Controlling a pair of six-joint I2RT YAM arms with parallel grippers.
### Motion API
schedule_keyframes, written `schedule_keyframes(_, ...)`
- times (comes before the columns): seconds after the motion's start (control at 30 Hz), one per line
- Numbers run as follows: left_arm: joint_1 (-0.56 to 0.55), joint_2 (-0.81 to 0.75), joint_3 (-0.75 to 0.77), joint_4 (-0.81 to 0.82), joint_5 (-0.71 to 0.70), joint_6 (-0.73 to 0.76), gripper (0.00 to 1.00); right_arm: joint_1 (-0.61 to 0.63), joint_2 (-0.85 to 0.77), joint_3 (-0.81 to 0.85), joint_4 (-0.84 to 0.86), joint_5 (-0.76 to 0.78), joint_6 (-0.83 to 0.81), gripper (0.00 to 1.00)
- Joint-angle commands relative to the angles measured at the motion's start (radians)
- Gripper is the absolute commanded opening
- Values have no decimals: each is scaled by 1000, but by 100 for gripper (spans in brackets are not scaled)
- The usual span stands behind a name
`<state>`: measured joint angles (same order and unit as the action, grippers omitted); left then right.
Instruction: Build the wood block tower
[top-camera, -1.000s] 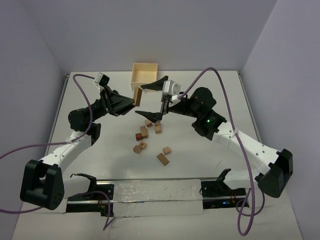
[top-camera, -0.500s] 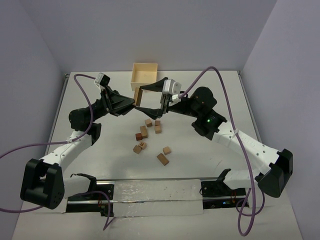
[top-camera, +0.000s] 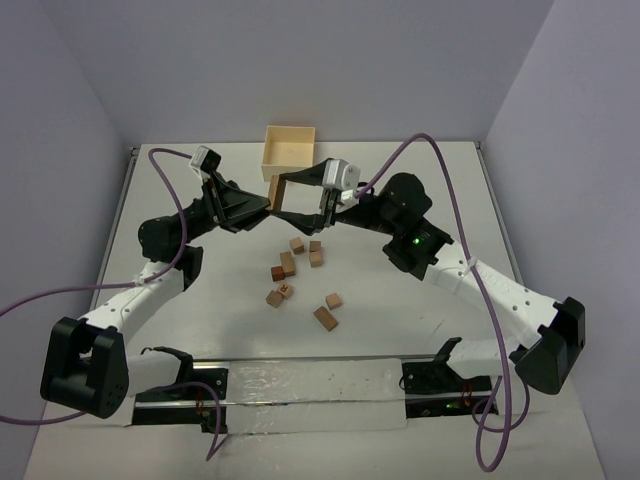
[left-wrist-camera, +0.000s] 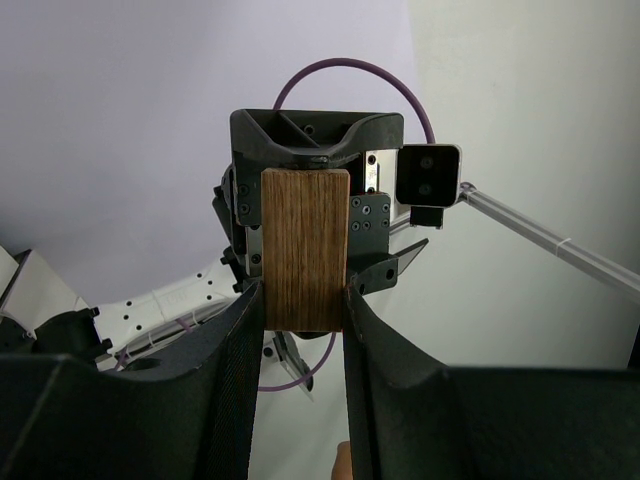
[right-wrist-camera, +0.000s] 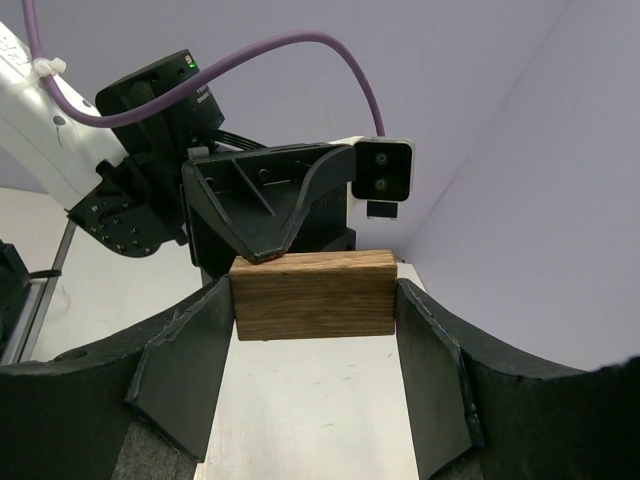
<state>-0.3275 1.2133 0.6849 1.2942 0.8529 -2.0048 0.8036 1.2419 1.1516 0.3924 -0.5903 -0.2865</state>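
A dark brown wood brick (top-camera: 275, 193) hangs in the air above the table's far middle, lying level. My left gripper (top-camera: 268, 198) is shut on its long sides; in the left wrist view the brick (left-wrist-camera: 305, 250) sits between the fingertips of that gripper (left-wrist-camera: 304, 305). My right gripper (top-camera: 279, 196) has its jaws against the brick's two ends, seen in the right wrist view as the brick (right-wrist-camera: 313, 293) lying across the gripper (right-wrist-camera: 313, 305). Several loose wood blocks (top-camera: 288, 264) lie on the table below. The tower is out of view.
A pale square wooden box (top-camera: 289, 129) stands at the back, just behind the held brick. Loose blocks spread from near the middle (top-camera: 316, 258) toward the front (top-camera: 325, 318). Purple cables loop off both arms. A metal rail (top-camera: 300, 380) runs along the near edge.
My right gripper's jaws have come in from wide open until they meet the ends of the brick. The left gripper and the brick have stayed where they were.
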Motion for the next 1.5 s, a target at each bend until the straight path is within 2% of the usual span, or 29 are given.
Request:
schedule_keyframes(0.0, -8, -3, 10, 568, 20, -281, 8, 9, -1, 43, 6, 20, -25, 57)
schedule_keyframes(0.07, -8, -3, 6, 566, 24, -282, 18, 9, -2, 45, -8, 28, -34, 55)
schedule_keyframes(0.17, -8, 0, 0, 554, 29, -278, 27, 10, -4, 53, -35, 30, -44, 49)
schedule_keyframes(0.27, -8, 6, -1, 534, 35, -269, 48, 9, -8, 54, -48, 30, -49, 46)
schedule_keyframes(0.33, -8, 8, 1, 504, 50, -260, 66, 10, -12, 57, -67, 30, -54, 42)
schedule_keyframes(0.43, -8, 4, -8, 477, 61, -239, 84, 10, -18, 54, -87, 29, -58, 36)
schedule_keyframes(0.5, -6, 0, -13, 460, 64, -228, 89, 11, -21, 51, -94, 30, -59, 34)
schedule_keyframes(0.57, -2, -6, -26, 442, 69, -211, 97, 8, -27, 45, -108, 35, -60, 26)
schedule_keyframes(0.63, 5, -8, -33, 429, 76, -200, 99, 8, -32, 42, -121, 41, -59, 17)
schedule_keyframes(0.7, 24, -14, -42, 409, 86, -191, 99, 6, -42, 34, -136, 56, -58, 3)
schedule_keyframes(0.73, 37, -16, -46, 406, 90, -188, 99, 6, -47, 29, -145, 59, -57, 0)
schedule_keyframes(1.0, 184, -46, -147, 331, 154, -107, 99, -37, -114, 5, -282, 71, -96, 0)
schedule_keyframes(1.1, 274, -57, -188, 252, 199, -47, 99, -76, -125, 29, -385, 50, -140, 0)
schedule_keyframes(1.13, 294, -62, -189, 208, 215, 23, 99, -85, -122, 42, -431, 42, -157, 0)
schedule_keyframes(1.23, 376, -104, -130, -130, 289, 349, 99, -120, -90, 111, -616, 14, -242, 0)
schedule_keyframes(1.27, 396, -115, -33, -513, 311, 509, 99, -129, -54, 167, -746, 4, -303, 0)
schedule_keyframes(1.3, 402, -114, 58, -627, 316, 721, 99, -136, -44, 183, -783, 1, -348, 0)
schedule_keyframes(1.33, 402, -83, 154, -1041, 274, 1130, 99, -151, -4, 237, -895, 2, -383, 0)
schedule_keyframes(1.37, 392, -52, 300, -1463, 216, 1382, 99, -164, 58, 313, -1042, 6, -446, 0)
schedule_keyframes(1.4, 389, -21, 383, -1640, 170, 1533, 99, -174, 101, 362, -1129, 13, -493, 0)
schedule_keyframes(1.43, 390, 35, 468, -1731, 120, 1707, 99, -186, 134, 401, -1197, 21, -551, 0)
schedule_keyframes(1.47, 390, 52, 494, -1817, 84, 1809, 99, -190, 171, 443, -1255, 26, -569, 0)
